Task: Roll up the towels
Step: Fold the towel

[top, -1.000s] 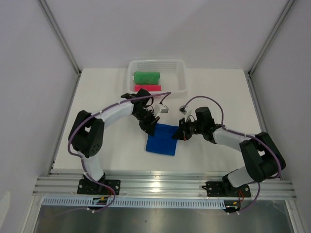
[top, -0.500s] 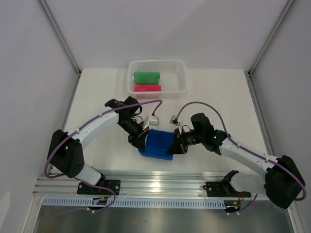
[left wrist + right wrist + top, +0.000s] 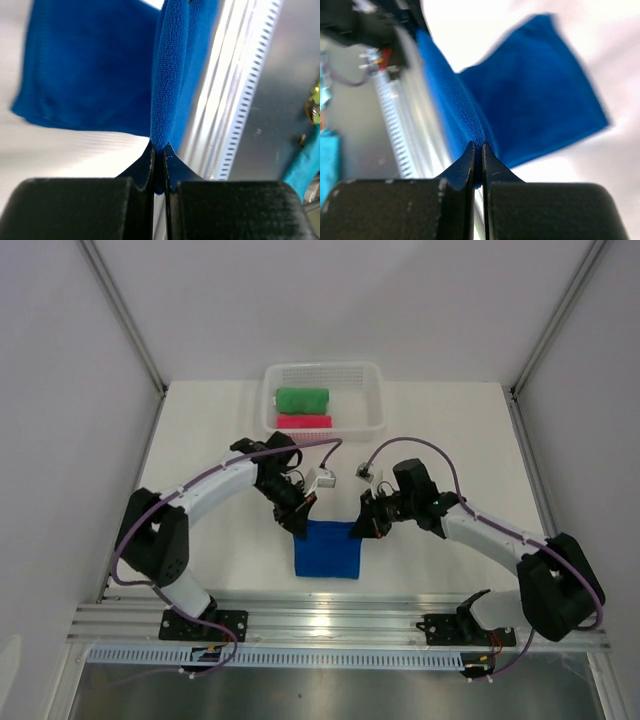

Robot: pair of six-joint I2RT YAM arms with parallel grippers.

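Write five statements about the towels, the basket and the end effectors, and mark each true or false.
1. The left end effector and the right end effector each pinch the blue towel. True.
2. The green towel and the pink towel lie in the white basket. True.
3. The blue towel is already rolled. False: it is an unrolled sheet, held by its far edge.
4. The right end effector is open and free of cloth. False: its wrist view shows it shut on the blue towel's edge.
5. The pink towel lies farther from the arms than the green one. False: it lies nearer to them.
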